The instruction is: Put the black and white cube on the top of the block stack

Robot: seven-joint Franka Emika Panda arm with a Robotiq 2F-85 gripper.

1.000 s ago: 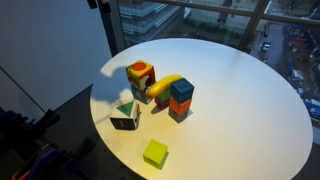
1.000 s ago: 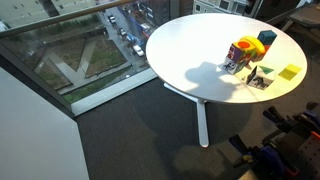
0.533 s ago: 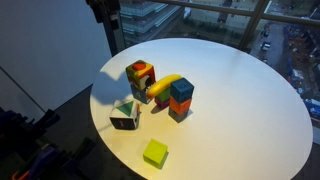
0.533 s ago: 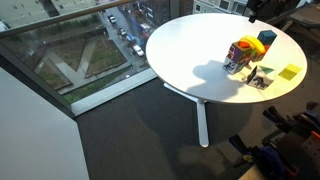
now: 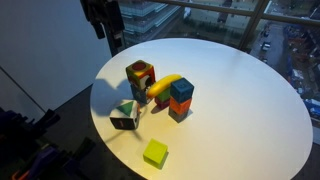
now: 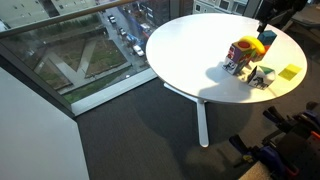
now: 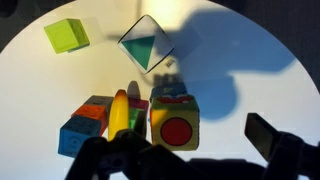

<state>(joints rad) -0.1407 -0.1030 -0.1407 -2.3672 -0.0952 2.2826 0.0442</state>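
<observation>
Claw [image 5: 110, 38] hangs well above the block stack [image 5: 140, 76] — jaws apart.

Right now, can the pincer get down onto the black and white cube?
Probably yes: the pincer hangs open above the table, and the black and white cube sits alone, its top bare, apart from the block stack.

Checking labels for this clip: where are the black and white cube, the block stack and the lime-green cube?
black and white cube [image 7: 150, 47], wrist view, green-triangle face.
block stack [image 5: 140, 73], an exterior view, upper block.
lime-green cube [image 5: 155, 153], an exterior view, top face.
</observation>
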